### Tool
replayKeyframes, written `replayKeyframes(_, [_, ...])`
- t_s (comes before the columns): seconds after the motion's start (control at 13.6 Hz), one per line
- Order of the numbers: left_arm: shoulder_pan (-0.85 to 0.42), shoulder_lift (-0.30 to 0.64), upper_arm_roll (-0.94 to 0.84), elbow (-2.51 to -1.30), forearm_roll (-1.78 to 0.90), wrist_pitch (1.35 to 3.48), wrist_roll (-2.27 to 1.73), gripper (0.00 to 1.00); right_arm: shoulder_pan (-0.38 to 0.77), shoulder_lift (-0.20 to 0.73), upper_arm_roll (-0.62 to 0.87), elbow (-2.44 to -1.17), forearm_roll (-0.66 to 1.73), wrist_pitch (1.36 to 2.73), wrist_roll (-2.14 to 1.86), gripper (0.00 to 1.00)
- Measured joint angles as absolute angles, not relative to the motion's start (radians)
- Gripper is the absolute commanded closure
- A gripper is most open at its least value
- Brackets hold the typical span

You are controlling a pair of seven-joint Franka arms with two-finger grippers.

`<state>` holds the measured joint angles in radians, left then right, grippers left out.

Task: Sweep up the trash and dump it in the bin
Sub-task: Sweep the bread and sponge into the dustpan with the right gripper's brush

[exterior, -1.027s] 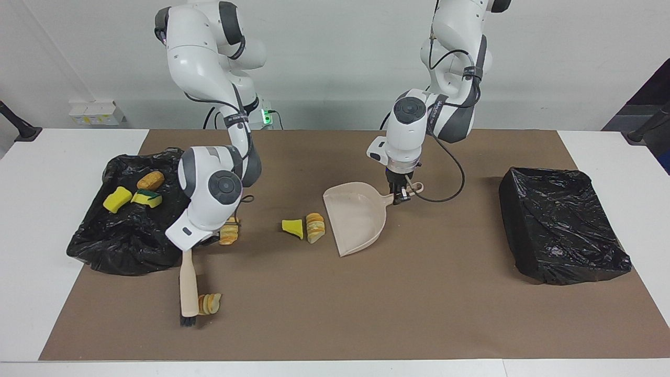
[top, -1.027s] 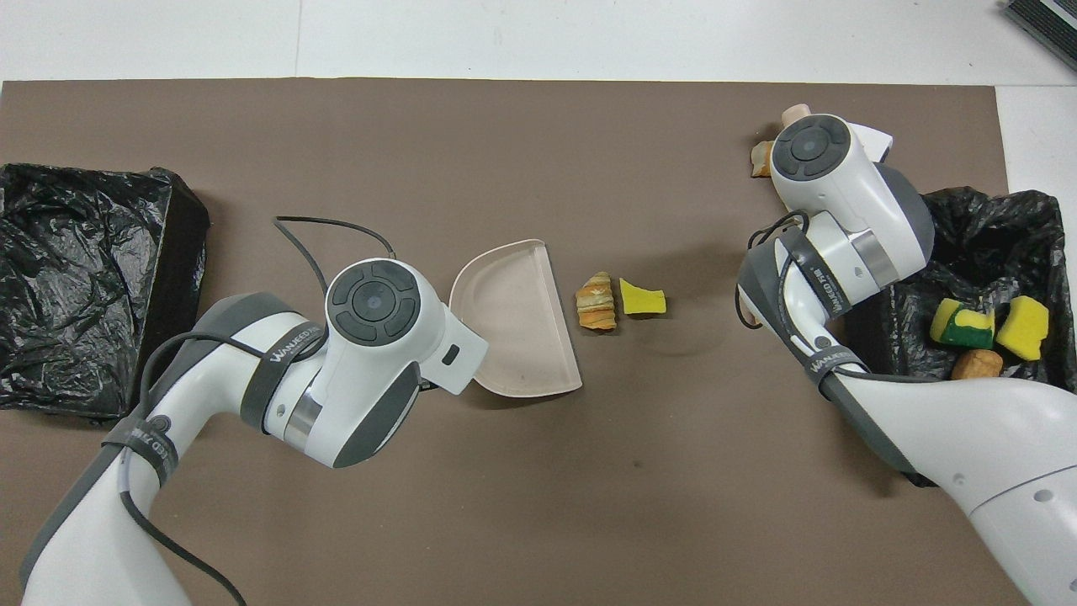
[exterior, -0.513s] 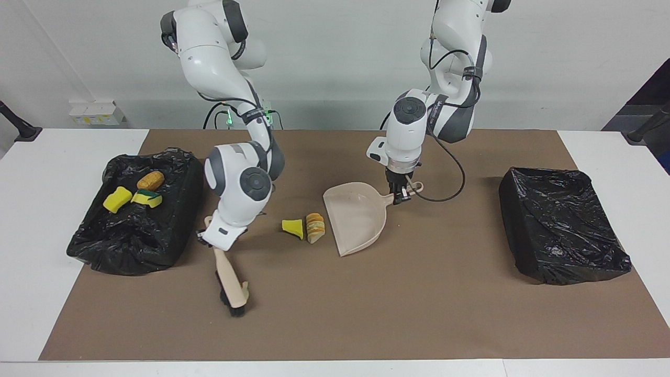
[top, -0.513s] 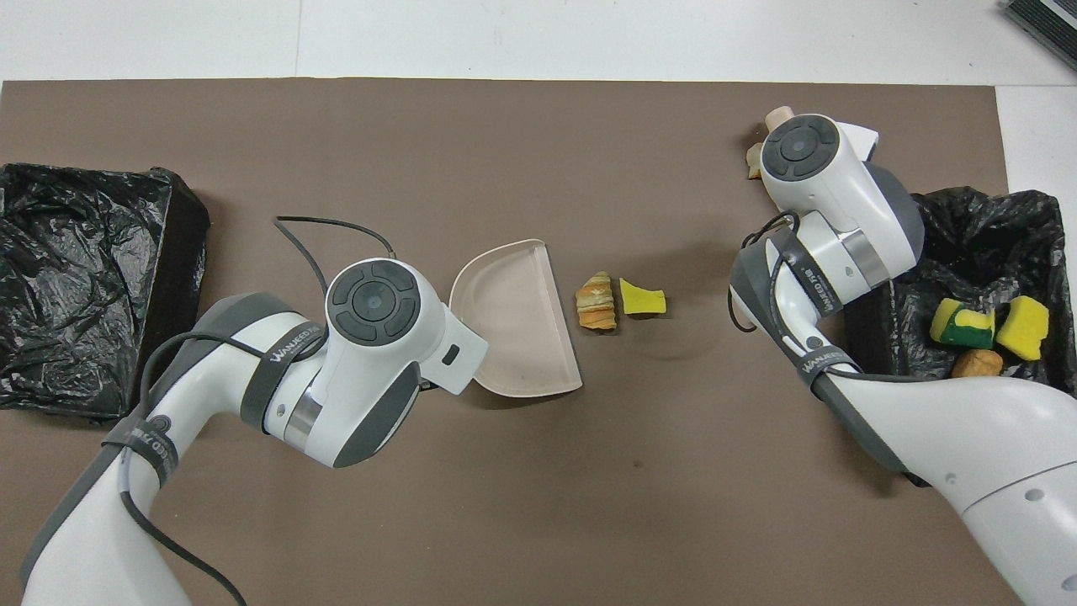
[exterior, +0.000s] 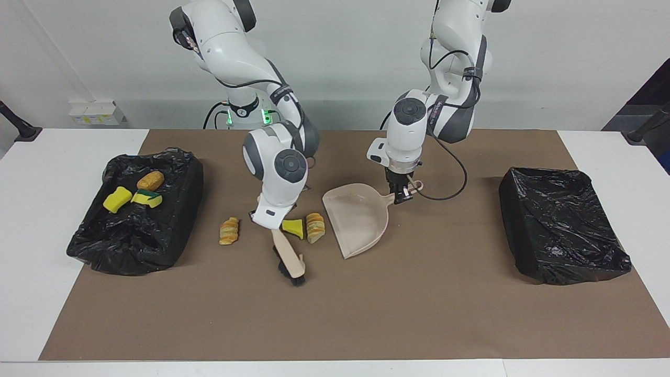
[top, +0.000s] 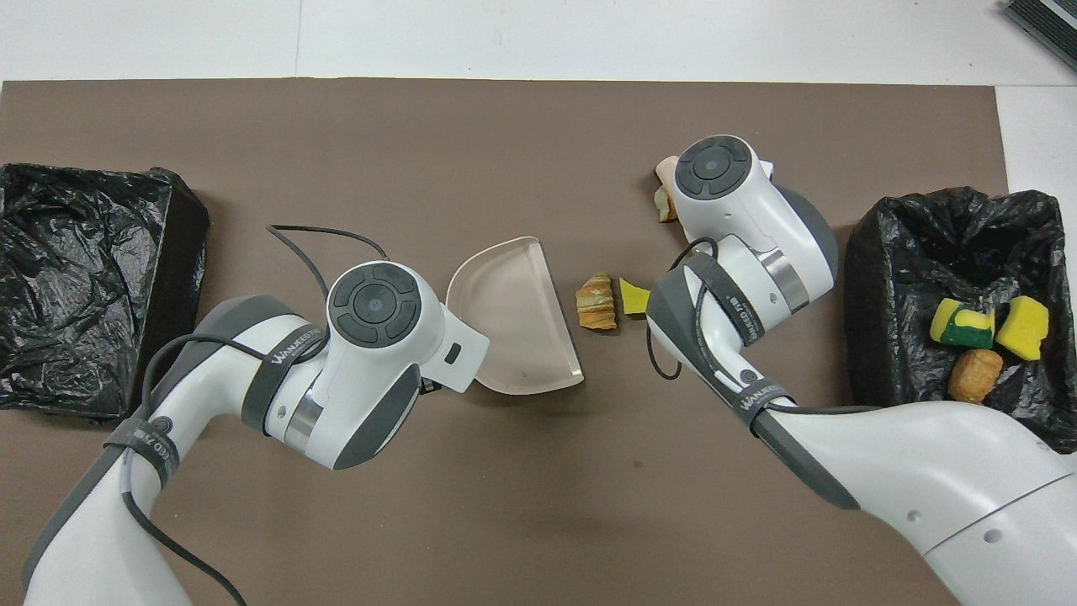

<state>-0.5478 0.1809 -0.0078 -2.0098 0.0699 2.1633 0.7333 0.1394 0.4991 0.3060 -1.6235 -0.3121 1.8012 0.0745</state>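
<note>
My right gripper is shut on the handle of the beige brush. The brush's dark bristles touch the mat beside a yellow sponge chunk and farther from the robots than it. A sliced bread lump lies between that chunk and the beige dustpan. My left gripper is shut on the dustpan's handle. Another bread lump lies toward the right arm's end. A tan bit shows beside the brush head in the overhead view. Both grippers are hidden under their hands there.
A black-bagged bin at the right arm's end holds two yellow sponges and a bread lump. A second black-bagged bin stands at the left arm's end. A brown mat covers the table.
My right arm has swung the brush across the mat from beside its bin to the yellow chunk near the dustpan. The bread lump that the arm covered now shows. The dustpan has barely shifted.
</note>
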Motion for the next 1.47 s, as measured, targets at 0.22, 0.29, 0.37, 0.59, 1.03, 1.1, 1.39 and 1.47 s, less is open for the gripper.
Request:
replayKeyframes(0.22, [-0.548,0.181,-0.007,-2.01,0.07,2.163,0.731,1.0,0.168,0.495,0.357,-1.631,-0.196,1.8,0.135,1.0])
replayKeyframes(0.29, [-0.548,0.181,-0.007,-2.01,0.07,2.162,0.731,1.0,0.177,0.495,0.379,-1.631,-0.159,1.8,0.173,1.0])
replayKeyframes(0.37, [-0.548,0.181,-0.006,-2.011,0.07,2.161,0.73,1.0,0.186,0.495,0.4,-1.631,-0.124,1.8,0.219,1.0])
replayKeyframes(0.59, [-0.548,0.181,-0.006,-2.011,0.07,2.161,0.729,1.0,0.196,0.482,0.421,-1.627,0.001,1.795,0.258,1.0])
replayKeyframes(1.03, [-0.548,0.181,-0.006,-2.011,0.07,2.161,0.729,1.0,0.014,0.328,0.418,-1.617,0.033,1.604,0.228,1.0])
replayKeyframes(1.1, [-0.548,0.181,-0.006,-2.011,0.07,2.161,0.729,1.0,-0.024,0.309,0.417,-1.618,0.033,1.583,0.224,1.0])
replayKeyframes(1.39, [-0.548,0.181,-0.006,-2.011,0.07,2.161,0.729,1.0,-0.148,0.297,0.408,-1.657,-0.031,1.572,0.222,1.0])
replayKeyframes(1.47, [-0.548,0.181,-0.006,-2.011,0.07,2.161,0.729,1.0,-0.176,0.288,0.408,-1.695,-0.05,1.598,0.222,1.0])
